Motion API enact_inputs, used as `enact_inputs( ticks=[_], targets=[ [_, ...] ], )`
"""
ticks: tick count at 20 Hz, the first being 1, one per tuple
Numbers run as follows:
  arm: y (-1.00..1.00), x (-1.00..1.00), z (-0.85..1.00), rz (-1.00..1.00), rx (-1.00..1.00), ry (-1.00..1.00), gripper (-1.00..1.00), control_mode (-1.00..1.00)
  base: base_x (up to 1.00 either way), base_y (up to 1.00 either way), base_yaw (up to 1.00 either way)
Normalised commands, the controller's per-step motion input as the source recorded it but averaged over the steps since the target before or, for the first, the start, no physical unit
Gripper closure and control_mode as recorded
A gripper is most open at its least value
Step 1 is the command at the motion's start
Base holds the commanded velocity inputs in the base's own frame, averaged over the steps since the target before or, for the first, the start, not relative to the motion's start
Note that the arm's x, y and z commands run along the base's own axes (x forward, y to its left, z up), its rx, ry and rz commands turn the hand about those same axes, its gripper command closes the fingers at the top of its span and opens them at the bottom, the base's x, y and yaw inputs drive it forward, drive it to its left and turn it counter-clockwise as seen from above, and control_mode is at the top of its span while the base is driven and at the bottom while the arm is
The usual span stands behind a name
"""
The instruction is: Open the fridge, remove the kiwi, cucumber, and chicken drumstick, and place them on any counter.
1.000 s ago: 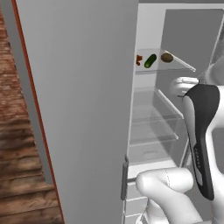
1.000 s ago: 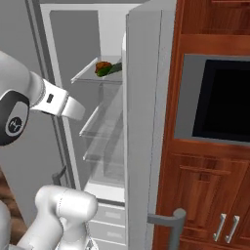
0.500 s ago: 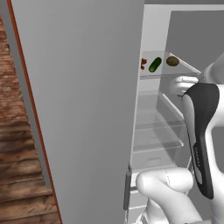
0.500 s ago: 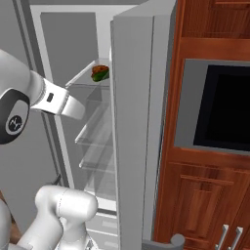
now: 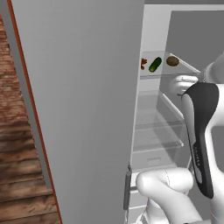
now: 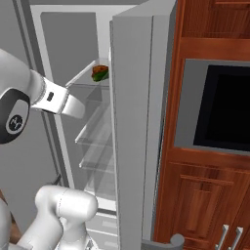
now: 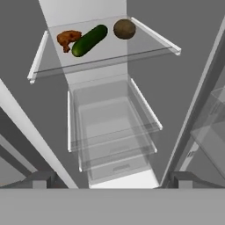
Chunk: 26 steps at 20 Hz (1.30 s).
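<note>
The fridge [image 5: 87, 109] stands open, only its right grey door swung out. On its top glass shelf [image 7: 110, 61] lie the reddish-brown chicken drumstick [image 7: 68, 39], the dark green cucumber [image 7: 89, 40] and the brown kiwi [image 7: 124, 29], left to right in the hand view. The left base view shows the same cucumber [image 5: 155, 64] and kiwi [image 5: 172, 61]. My gripper [image 7: 112, 179] is open and holds nothing, well short of the shelf and facing it. The counter is out of view.
Below the food shelf are more glass shelves [image 7: 112, 132] and white drawers [image 7: 118, 169]. A wooden cabinet wall with a black built-in oven [image 6: 222, 107] flanks the fridge on the right. Wood floor [image 5: 22, 183] lies left of the door.
Both base views have shifted, so the camera has moved: the left door now covers more of the left view and the right door sits further left. The arm keeps its pose, gripper still open.
</note>
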Motion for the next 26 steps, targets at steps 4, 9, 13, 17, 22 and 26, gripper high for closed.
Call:
enact_inputs(
  ticks=[4,9,13,17,22,26],
  targets=[
    [0.00,0.17,0.26,0.00,0.00,0.00,-1.00,-1.00,0.00,0.00,0.00],
    [-0.03,0.34,0.03,0.00,0.00,0.00,-1.00,-1.00,0.00,0.00,0.00],
    [-0.01,0.69,-0.03,0.00,0.00,0.00,-1.00,-1.00,0.00,0.00,0.00],
    [0.00,0.77,-0.01,0.00,0.00,0.00,-1.00,-1.00,0.00,0.00,0.00],
    [0.00,0.73,-0.03,0.00,-0.01,0.00,-1.00,-1.00,0.00,0.00,0.00],
    [-0.05,0.70,-0.02,0.00,-0.02,0.00,-1.00,-1.00,0.00,0.00,0.00]
  ],
)
